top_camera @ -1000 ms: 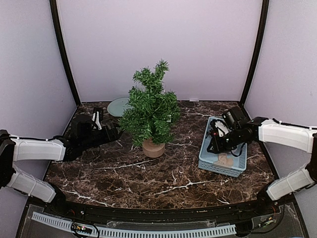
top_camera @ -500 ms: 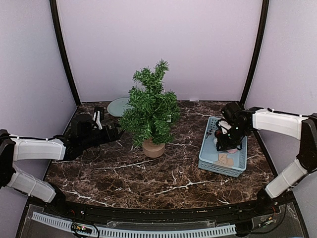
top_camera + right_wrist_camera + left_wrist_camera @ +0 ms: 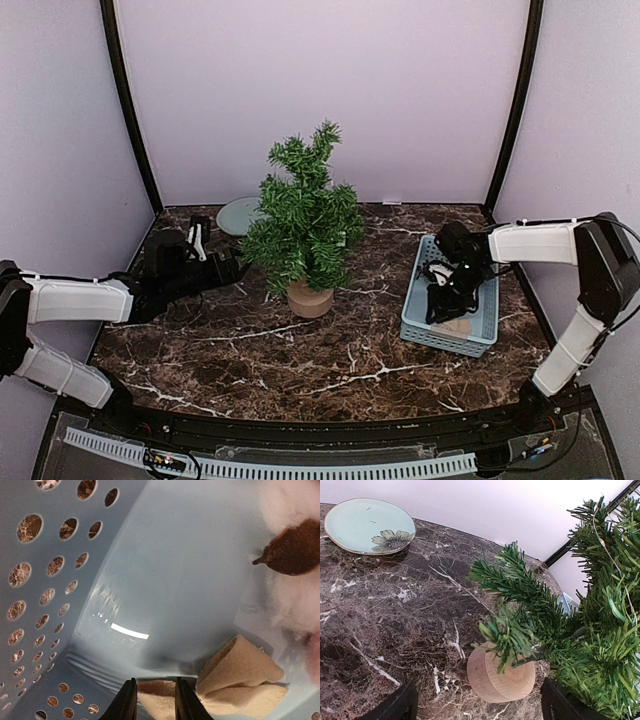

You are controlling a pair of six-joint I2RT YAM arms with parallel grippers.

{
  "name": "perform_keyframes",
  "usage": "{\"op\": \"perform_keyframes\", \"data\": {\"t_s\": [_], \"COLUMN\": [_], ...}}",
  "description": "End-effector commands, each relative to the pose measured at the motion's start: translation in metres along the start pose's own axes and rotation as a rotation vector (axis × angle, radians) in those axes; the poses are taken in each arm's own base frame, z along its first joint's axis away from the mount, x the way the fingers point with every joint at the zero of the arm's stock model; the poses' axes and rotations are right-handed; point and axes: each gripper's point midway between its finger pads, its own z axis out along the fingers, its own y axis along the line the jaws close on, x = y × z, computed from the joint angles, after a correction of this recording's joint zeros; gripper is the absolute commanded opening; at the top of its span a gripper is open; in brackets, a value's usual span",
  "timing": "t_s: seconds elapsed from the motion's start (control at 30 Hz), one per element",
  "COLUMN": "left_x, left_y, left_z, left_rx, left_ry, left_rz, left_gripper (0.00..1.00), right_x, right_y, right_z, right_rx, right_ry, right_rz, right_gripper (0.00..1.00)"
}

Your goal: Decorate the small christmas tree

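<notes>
The tree [image 3: 305, 225] is stood mid-table on its stump [image 3: 500, 677]. It is judged light, with soft, bendy branches, and is best steadied at the stump. The left gripper [image 3: 215, 260] is held wide apart and empty, just left of it. The right gripper [image 3: 155, 702] is partly open over felt [image 3: 235, 672] in the basket [image 3: 412, 305], far right.

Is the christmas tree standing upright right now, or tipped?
Upright. The small christmas tree rises straight from its stump base, which sits flat on the table.

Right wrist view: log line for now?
right gripper: partly open over tan felt piece in blue basket | left gripper: open beside small christmas tree
</notes>
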Motion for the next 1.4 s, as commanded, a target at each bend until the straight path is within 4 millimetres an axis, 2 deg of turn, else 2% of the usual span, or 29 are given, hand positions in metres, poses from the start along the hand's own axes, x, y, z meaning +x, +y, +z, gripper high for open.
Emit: {"op": "perform_keyframes", "data": {"t_s": [0.0, 0.1, 0.2, 0.3, 0.43, 0.57, 0.7, 0.9, 1.1, 1.23, 1.37], "left_x": [-0.017, -0.018, -0.020, -0.021, -0.020, -0.019, -0.019, -0.018, -0.017, -0.016, -0.018], "left_y": [-0.010, -0.011, -0.012, -0.012, -0.011, -0.011, -0.011, -0.010, -0.008, -0.007, -0.008], "left_z": [0.000, 0.002, 0.001, -0.001, 0.000, 0.002, 0.003, 0.002, 0.002, 0.001, -0.001], "left_rx": [0.029, 0.037, 0.038, 0.035, 0.038, 0.045, 0.056, 0.055, 0.049, 0.047, 0.046], "left_ry": [-0.041, -0.041, -0.043, -0.052, -0.053, -0.053, -0.059, -0.062, -0.060, -0.059, -0.062], "left_rz": [0.016, 0.013, 0.015, 0.013, 0.001, -0.008, -0.027, -0.031, -0.033, -0.030, -0.025], "left_gripper": [0.87, 0.87, 0.87, 0.87, 0.87, 0.87, 0.87, 0.87, 0.87, 0.87, 0.87], "right_x": [-0.025, -0.042, -0.040, -0.014, 0.014, 0.032, 0.036, 0.021, -0.016, -0.047, -0.064], "right_y": [0.018, 0.020, 0.014, 0.018, 0.007, 0.000, -0.007, 0.010, 0.039, 0.048, 0.038], "right_z": [-0.006, -0.028, -0.056, -0.057, -0.058, -0.050, -0.031, -0.009, -0.010, -0.023, -0.049], "right_rx": [-0.073, -0.060, -0.035, -0.111, -0.091, -0.092, -0.069, -0.198, -0.386, -0.416, -0.296], "right_ry": [-0.064, -0.150, -0.242, -0.250, -0.245, -0.245, -0.224, -0.233, -0.285, -0.352, -0.442], "right_rz": [-0.009, 0.017, 0.110, 0.214, 0.324, 0.385, 0.403, 0.441, 0.472, 0.454, 0.357], "right_gripper": [0.28, 0.34, 0.36, 0.36, 0.36, 0.45, 0.45, 0.45, 0.45, 0.44, 0.42]}}
